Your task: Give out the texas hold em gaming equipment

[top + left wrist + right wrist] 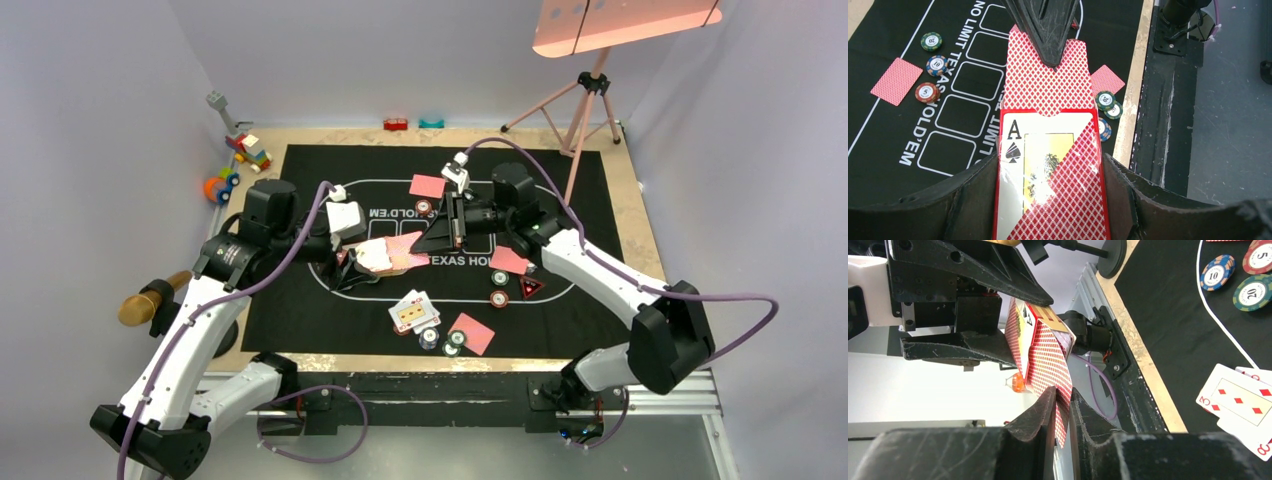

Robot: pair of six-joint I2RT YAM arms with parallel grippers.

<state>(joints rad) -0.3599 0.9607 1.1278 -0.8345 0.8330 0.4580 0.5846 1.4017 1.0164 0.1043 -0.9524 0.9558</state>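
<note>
Left hand (1049,167) grips the card pack (1058,215); right hand (1063,399), pinched narrow on one red-backed card (1045,85), should draw straight outward, dragging none along.

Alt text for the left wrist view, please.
The left tool grips an ace-of-spades card box while the right tool, entering from the top, pinches a red-backed card sticking out of it. Below lies the black mat with two face-down cards and poker chips on either side.
</note>
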